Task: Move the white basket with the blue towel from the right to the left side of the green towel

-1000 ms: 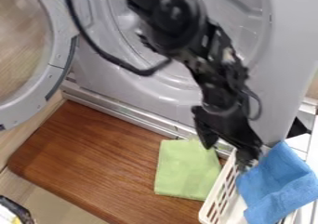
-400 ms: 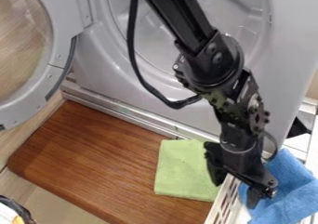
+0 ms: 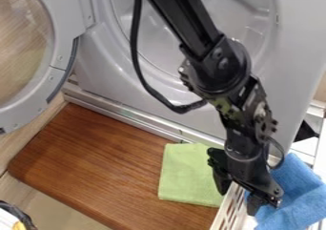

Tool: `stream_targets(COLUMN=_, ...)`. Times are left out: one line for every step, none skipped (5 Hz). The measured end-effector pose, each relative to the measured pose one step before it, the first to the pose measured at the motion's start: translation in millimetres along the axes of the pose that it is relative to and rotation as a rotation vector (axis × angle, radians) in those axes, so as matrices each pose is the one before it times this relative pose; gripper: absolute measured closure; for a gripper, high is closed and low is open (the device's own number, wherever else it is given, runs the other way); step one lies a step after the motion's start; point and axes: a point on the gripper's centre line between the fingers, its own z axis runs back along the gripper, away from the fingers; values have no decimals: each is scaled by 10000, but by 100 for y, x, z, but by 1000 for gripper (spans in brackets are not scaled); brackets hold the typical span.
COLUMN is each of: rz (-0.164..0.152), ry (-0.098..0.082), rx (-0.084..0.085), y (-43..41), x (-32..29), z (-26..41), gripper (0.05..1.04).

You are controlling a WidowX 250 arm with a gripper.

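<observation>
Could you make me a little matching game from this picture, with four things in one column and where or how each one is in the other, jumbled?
1. Folded light-green cloth
2. Fuzzy blue cloth
3. Round grey-rimmed door
4. Black two-finger gripper

A. Swung open, at the picture's left
B. Fingers apart, at the edge of the white plastic basket
C. Flat on the brown wooden board
D. Rumpled, at the picture's lower right

Right pairs: 1-C, 2-D, 3-A, 4-B
</observation>
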Motion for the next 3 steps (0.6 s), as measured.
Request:
stream_targets(rz=46, ry=63, rx=144, y=229, x=-100, z=2, gripper=678)
stream_targets(rz=150, ry=43, rx=61, y=137, x=-62, z=3, gripper=875)
stream_targets(rz=218, ry=1, rx=-71, y=-75, x=-172, z=-78, gripper=935)
